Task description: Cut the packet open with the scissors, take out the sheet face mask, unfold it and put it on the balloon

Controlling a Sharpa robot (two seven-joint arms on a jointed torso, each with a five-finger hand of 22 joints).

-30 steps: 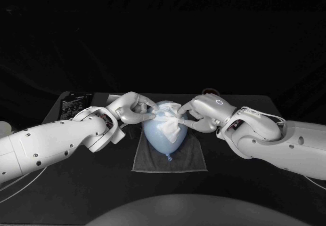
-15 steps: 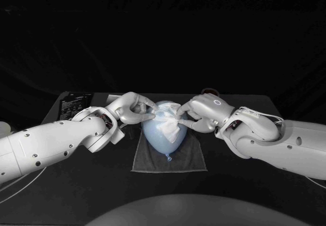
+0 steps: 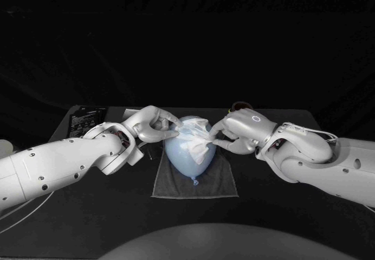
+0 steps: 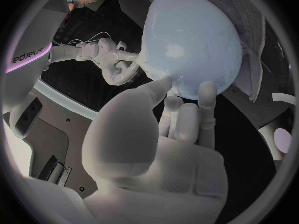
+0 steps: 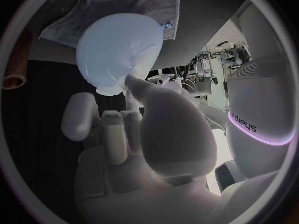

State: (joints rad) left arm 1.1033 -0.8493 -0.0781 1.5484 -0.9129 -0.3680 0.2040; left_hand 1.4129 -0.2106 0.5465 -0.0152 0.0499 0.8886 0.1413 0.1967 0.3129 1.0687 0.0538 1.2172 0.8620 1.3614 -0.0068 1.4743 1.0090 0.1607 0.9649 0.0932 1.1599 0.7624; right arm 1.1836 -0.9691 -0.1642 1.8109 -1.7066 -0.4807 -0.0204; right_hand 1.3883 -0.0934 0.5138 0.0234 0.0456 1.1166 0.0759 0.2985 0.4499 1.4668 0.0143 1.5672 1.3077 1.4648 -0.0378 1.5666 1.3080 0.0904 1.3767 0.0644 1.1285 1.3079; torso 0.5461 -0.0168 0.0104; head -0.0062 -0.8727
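Note:
A pale blue balloon (image 3: 186,155) lies on a grey cloth (image 3: 211,184) at the table's middle, its knot toward me. A white sheet mask (image 3: 194,135) lies crumpled over the balloon's far end. My left hand (image 3: 150,124) is at the balloon's left side, and its fingertips (image 4: 206,88) pinch the mask's left edge against the balloon (image 4: 192,42). From the right, my right hand (image 3: 237,131) pinches the mask's other edge between thumb and finger. In the right wrist view the thumb (image 5: 132,82) presses at the mask (image 5: 109,88) under the balloon (image 5: 119,42).
A dark packet (image 3: 86,119) lies at the table's back left corner. A reddish cup (image 3: 242,105) shows behind my right hand. The grey cloth (image 4: 251,40) reaches past the balloon on both sides. The table's front half is bare black surface.
My right hand has shifted slightly right, drawing the mask's right edge with it. The mask looks more bunched. My left hand has kept its place.

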